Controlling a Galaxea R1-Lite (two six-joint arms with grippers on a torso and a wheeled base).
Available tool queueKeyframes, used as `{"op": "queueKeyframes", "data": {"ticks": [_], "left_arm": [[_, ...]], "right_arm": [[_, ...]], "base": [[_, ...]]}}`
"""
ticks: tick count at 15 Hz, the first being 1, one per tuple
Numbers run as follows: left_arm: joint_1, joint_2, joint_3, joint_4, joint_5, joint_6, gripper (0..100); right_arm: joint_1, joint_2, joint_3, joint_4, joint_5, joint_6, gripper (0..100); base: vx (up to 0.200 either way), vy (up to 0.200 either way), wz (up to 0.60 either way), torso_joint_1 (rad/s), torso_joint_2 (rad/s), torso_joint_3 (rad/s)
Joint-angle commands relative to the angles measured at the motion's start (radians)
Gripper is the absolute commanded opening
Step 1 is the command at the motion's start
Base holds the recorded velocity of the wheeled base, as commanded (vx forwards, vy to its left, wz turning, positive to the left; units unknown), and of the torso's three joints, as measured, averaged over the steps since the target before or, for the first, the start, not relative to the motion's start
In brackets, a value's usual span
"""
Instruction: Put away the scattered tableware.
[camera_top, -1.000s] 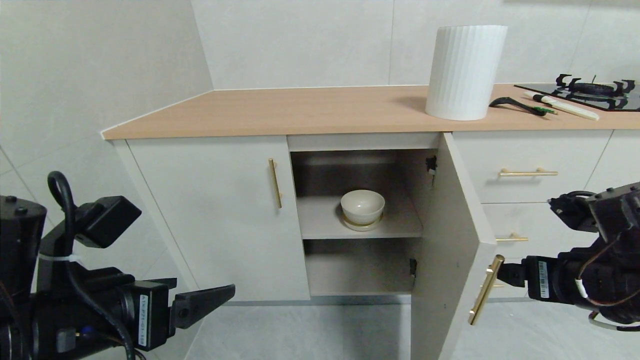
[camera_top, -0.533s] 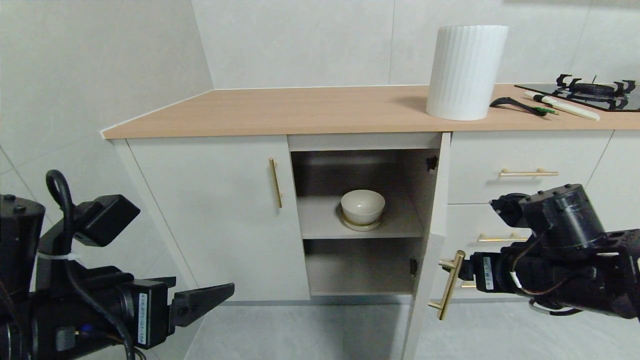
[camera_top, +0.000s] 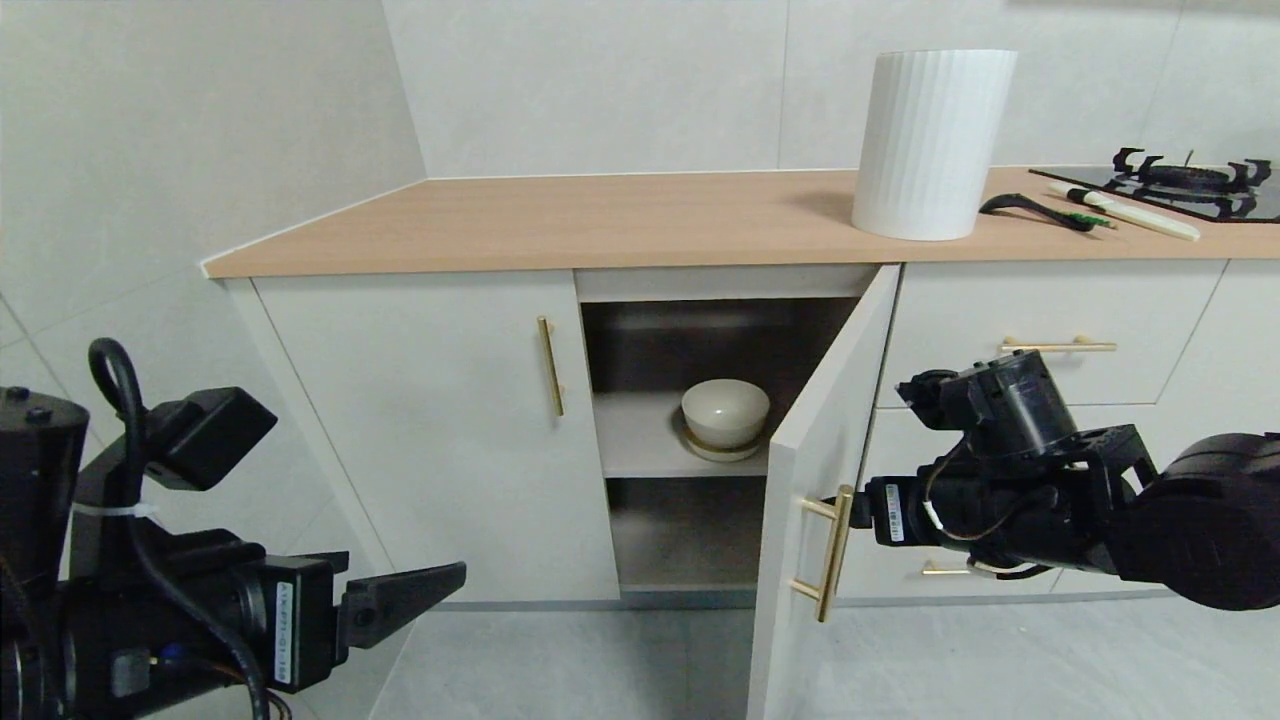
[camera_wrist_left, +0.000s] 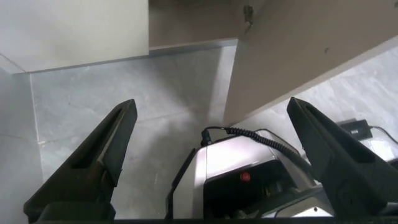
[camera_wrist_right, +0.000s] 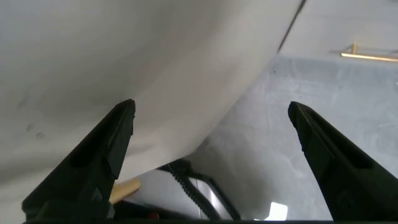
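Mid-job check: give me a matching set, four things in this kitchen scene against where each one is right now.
1. cream ceramic bowl
2. white ribbed cylindrical container
3. right gripper
4. left gripper

A. on the wooden countertop
B. at the gold handle of the half-open cabinet door
C. inside the cabinet, on the upper shelf
D. open, low over the grey floor

Pairs: 1-C, 2-A, 3-B, 4-D.

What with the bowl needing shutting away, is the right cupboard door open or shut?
Partly open: the door stands angled out from the cabinet, and the bowl on the shelf shows through the gap.
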Motion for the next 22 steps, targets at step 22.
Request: {"op": "queueKeyframes", "data": {"ticks": [22], "left_arm": [[0.004, 0.028, 0.008, -0.017, -0.002, 0.002, 100]], "right_arm": [[0.004, 0.133, 0.002, -0.279, -0.01, 0.107, 100]], "base": [[0.045, 0.0, 0.0, 0.0, 0.0, 0.001]]}}
